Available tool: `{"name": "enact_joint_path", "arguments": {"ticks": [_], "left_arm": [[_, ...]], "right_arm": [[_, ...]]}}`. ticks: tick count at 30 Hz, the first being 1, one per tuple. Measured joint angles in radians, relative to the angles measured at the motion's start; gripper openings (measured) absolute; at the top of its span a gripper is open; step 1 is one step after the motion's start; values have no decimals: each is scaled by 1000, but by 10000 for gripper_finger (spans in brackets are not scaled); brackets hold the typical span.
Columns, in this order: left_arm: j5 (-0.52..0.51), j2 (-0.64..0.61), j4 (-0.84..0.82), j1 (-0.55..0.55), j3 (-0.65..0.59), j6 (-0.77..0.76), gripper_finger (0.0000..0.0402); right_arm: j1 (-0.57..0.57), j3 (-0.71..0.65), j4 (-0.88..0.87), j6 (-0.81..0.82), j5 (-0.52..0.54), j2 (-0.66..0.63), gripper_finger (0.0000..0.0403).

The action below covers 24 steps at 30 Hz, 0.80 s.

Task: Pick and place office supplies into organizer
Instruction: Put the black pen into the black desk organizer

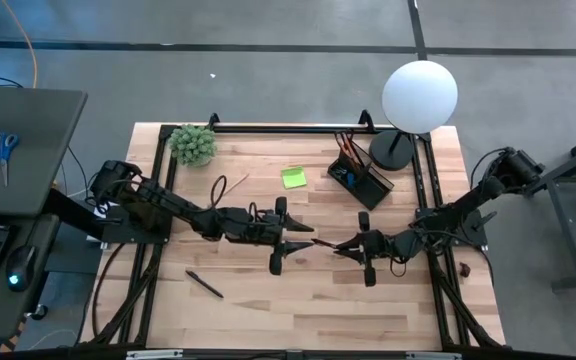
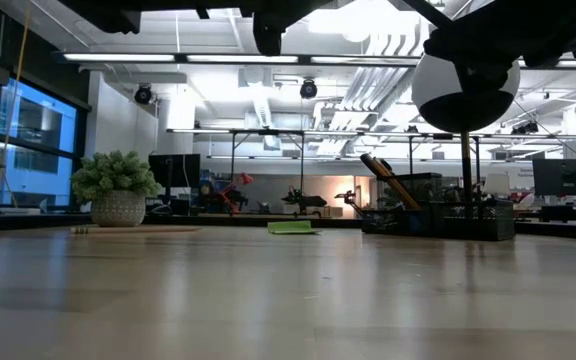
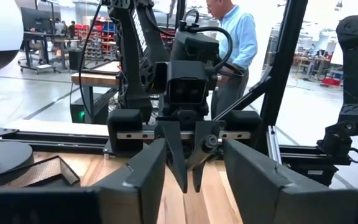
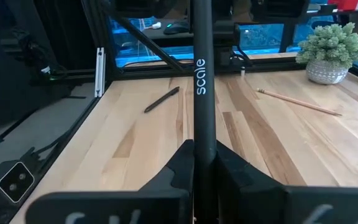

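In the high view the two arms are seen meeting over the middle of the bench (image 1: 268,320), well in front of the organizer (image 1: 360,178) and slightly towards the plant's side of it. The left tool (image 1: 306,243) and the right tool (image 1: 344,247) are pointed at each other, almost tip to tip, and a black pen (image 1: 325,244) is bridged between them. The step is judged to be a pass of the pen from one arm to the other, or a re-grip of it.

In the low view only the undersides of the arms are shown, above the organizer's level; nothing of the grip can be told there.

In the left wrist view the left tool's fingers are seen spread wide, with the right tool's tips pressed together and framed in the gap. The left fingers should be centred on the pen before they are brought together, so that it is not knocked askew.

In the right wrist view the pen, marked "scale", is seen pinched upright between the right tool's fingers. This pinch should be kept until the other grip is firm, and the pen should then be carried to the organizer and lowered point-first into a compartment
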Motion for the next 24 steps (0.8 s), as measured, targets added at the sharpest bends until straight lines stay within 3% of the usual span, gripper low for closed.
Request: {"name": "enact_joint_path", "arguments": {"ticks": [12, 19, 24], "left_arm": [[4, 0, 0, -1, 0, 23, 76], [4, 0, -1, -1, 0, 36, 8], [4, 0, -5, -1, 0, 39, 20]], "right_arm": [[0, 0, -6, 3, 4, 0, 21], [-4, 0, -46, 42, 4, 0, 21], [-7, 0, -46, 43, 14, 0, 21]]}}
